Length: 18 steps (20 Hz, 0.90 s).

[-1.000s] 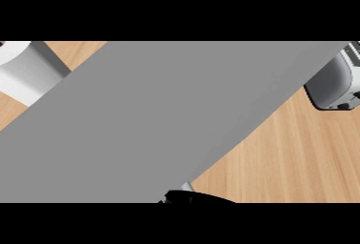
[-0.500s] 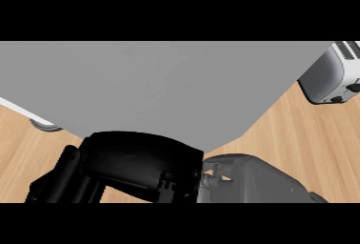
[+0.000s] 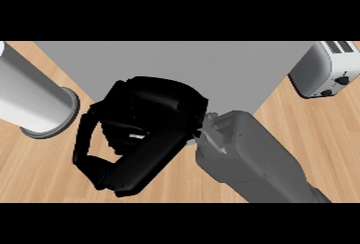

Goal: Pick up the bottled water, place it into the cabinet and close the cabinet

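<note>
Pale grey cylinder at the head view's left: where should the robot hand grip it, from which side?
Probably around the pale grey cylinder on its round shaft, just above its flared end. Bring the black robot hand in from the view's lower right over bare wooden counter; the large grey flat panel crowds the shaft higher up.

I see the cabinet (image 3: 211,66) as a broad, flat grey panel filling the upper middle of my head view, its edges slanting down over the wooden desk (image 3: 309,124). I can't make out the bottled water anywhere from here.
</note>
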Tool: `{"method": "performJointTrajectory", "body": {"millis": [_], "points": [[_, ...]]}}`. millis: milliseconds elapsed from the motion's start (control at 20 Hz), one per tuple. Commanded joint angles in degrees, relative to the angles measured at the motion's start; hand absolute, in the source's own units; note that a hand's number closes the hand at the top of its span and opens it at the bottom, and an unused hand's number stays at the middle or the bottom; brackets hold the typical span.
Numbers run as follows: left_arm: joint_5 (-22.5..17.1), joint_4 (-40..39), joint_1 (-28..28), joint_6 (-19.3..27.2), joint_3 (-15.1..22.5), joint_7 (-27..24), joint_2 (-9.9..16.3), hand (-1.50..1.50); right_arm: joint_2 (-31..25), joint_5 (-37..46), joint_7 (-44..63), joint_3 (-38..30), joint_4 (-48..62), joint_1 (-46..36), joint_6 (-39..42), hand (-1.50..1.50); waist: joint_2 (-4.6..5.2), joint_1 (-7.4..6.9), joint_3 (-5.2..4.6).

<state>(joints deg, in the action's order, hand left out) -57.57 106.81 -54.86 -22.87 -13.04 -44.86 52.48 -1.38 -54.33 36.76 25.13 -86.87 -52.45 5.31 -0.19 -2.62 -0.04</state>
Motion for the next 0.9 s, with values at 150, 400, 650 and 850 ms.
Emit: {"method": "performJointTrajectory", "body": {"millis": [150,400,650,850], "points": [[-2.33,2.41,-1.35,-2.67,-5.51,2.83,-2.28,-1.5,-2.0,1.49,-3.44,-5.97,9.32,1.72,6.45,1.5,0.33,1.23,0.12],[2.6,4.58,-0.68,-2.29,-2.25,3.88,-6.88,-1.5,-4.63,4.97,-9.15,-10.97,16.44,-0.64,11.99,1.5,0.37,1.18,0.08],[0.72,1.51,0.94,-5.6,-5.25,5.71,-5.98,-1.5,-3.99,11.67,-16.35,-11.88,22.1,-3.02,14.47,1.5,0.56,0.99,0.02],[1.29,3.32,-0.54,-6.75,-5.98,6.62,-7.68,-1.5,-3.26,13.44,-17.3,-13.95,22.5,-7.06,11.61,1.5,0.37,0.6,0.05]]}}
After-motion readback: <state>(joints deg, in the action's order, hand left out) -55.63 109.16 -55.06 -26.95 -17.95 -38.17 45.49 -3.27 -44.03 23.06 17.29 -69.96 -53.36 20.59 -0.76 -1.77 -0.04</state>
